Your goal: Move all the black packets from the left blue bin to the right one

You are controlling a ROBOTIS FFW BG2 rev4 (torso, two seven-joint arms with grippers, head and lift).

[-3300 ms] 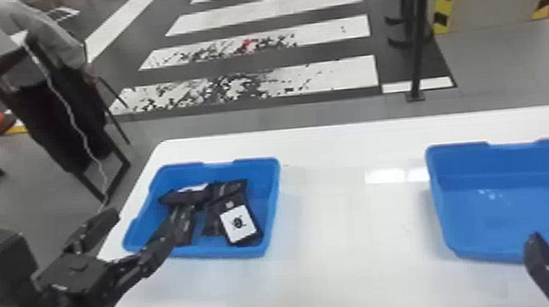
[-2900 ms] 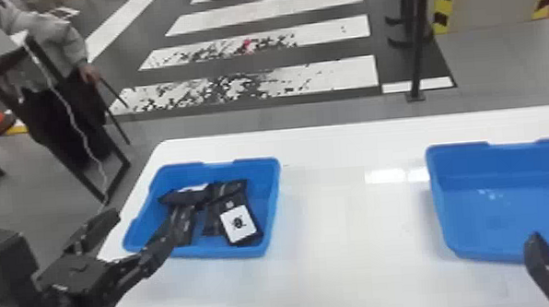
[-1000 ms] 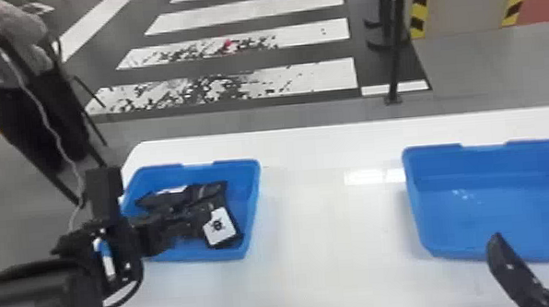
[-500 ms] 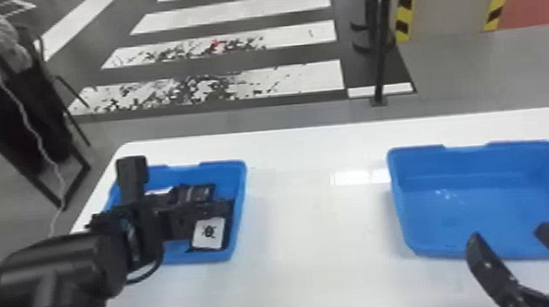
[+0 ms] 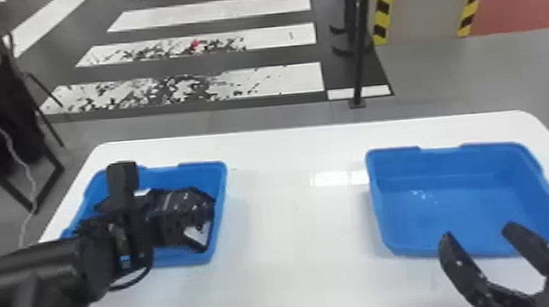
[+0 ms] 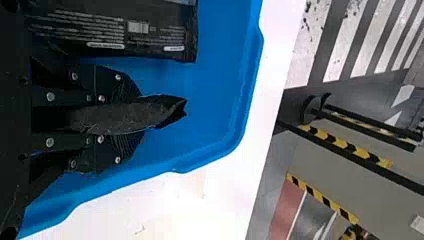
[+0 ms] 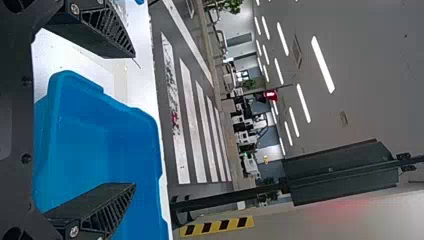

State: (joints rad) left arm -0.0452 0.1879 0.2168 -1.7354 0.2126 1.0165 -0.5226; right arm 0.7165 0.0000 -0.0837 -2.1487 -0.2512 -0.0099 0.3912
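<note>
Left hand [image 6: 141, 114] pinched nearly closed on a packet [image 6: 162, 111]: the picking step.
Beside it, another packet [image 6: 112, 30] lies in the left bin [image 6: 245, 100]; next calls for a lift, then carrying towards the right bin [image 5: 458, 216], ahead of the empty, wide-spread right hand [image 5: 478, 231].

Office-like hall: desks [image 7: 245, 136], crosswalk stripes [image 5: 231, 10]
</note>
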